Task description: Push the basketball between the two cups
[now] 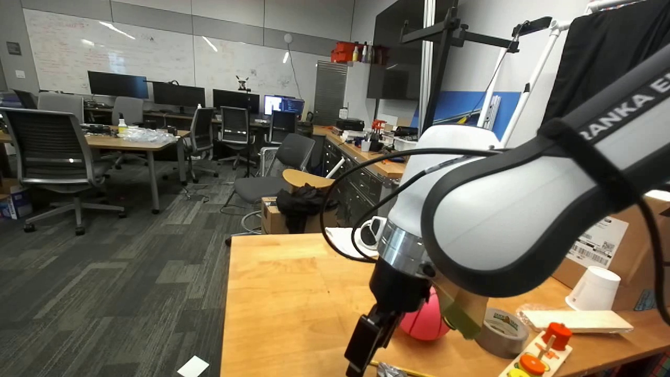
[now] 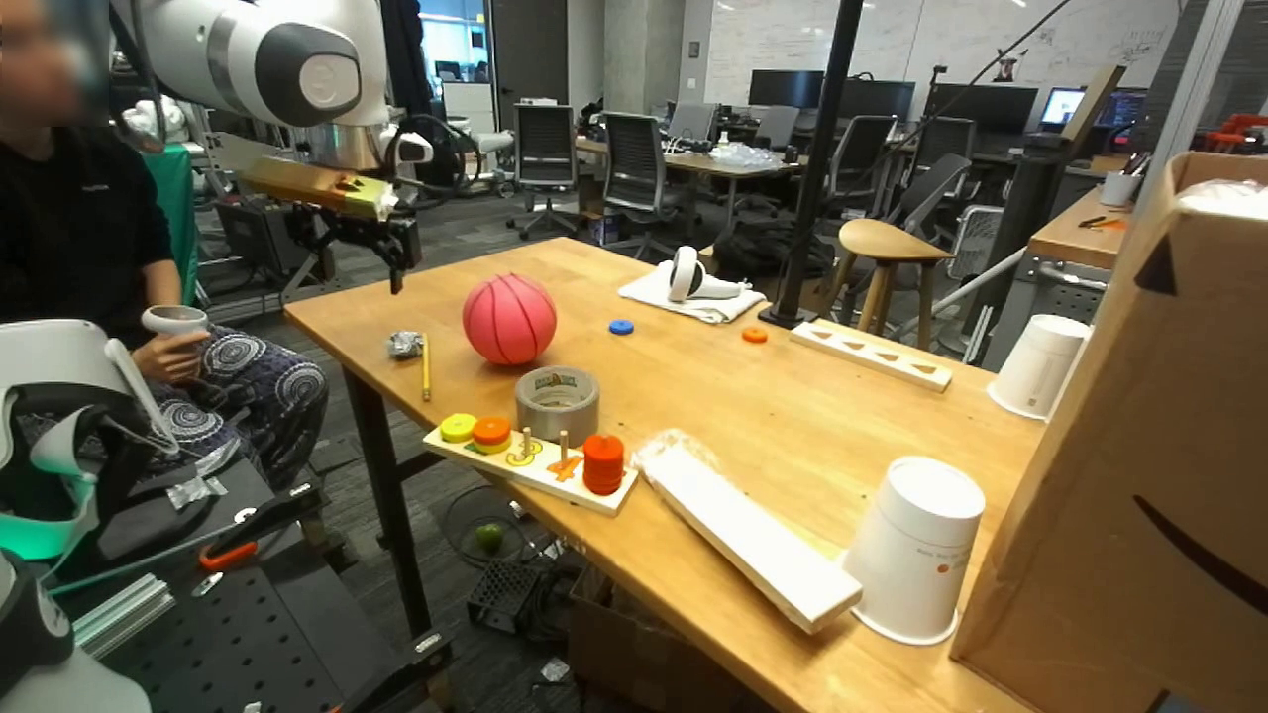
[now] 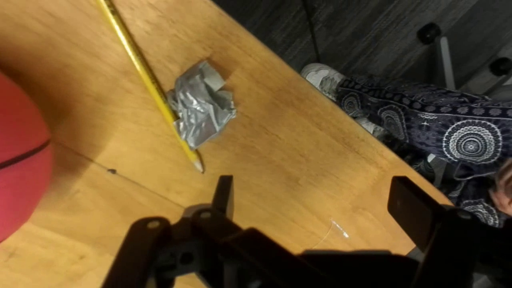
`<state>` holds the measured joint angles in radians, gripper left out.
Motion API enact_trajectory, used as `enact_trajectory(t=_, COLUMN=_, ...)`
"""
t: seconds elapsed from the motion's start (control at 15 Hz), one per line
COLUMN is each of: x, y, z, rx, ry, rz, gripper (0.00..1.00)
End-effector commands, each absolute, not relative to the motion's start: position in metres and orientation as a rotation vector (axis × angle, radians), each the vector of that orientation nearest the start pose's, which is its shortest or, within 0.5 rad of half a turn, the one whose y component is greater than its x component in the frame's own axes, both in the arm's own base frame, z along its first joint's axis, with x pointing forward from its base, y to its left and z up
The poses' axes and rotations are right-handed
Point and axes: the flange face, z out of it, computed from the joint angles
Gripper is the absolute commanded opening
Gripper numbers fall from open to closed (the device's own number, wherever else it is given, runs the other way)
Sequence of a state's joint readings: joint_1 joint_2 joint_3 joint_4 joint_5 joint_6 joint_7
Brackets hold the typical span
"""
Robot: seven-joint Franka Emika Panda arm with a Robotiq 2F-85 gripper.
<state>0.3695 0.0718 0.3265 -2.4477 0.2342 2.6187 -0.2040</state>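
- Two cups (image 2: pixel 919 550) stand well past the ball (image 2: pixel 509 319), so a crooked push could send it into the tape (image 2: pixel 557 418).
- The claw (image 3: pixel 312 192) hangs wide-jawed, gripping nothing.

Prob. robotics lab, office-style rm; whiteboard (image 1: pixel 115 57) w/ writing; several monitors (image 1: pixel 179 96); wheeled chairs (image 1: pixel 49 146); Franka arm (image 1: pixel 487 225) nr wooden tabletop (image 1: pixel 282 293)

wooden table (image 2: pixel 708 401) | basketball (image 2: pixel 509 319) | tape roll (image 2: pixel 558 413) | pencil (image 2: pixel 427 368) | silver wad (image 2: pixel 404 345) | peg board (image 2: pixel 538 476) | slab (image 2: pixel 748 530) | cup (image 2: pixel 919 551) | another cup (image 2: pixel 1038 366)

Pink basketball (image 2: pixel 509 319) apart from inverted cups (image 2: pixel 916 550)
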Motion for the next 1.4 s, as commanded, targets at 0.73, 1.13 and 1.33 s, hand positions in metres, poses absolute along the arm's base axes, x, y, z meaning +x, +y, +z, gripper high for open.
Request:
enact_trajectory(t=0.73, x=0.498, y=0.095, z=0.345, rx=-3.130, ry=-0.903, rz=-0.263, gripper=1.00)
enact_trajectory(t=1.13, x=0.480, y=0.077, z=0.456, rx=-3.351, ry=-1.115, rz=-0.427, gripper=1.00)
enact_trajectory(t=1.33, x=0.460, y=0.111, z=0.443, rx=-3.254, ry=-1.132, rz=-0.427, gripper=1.00)
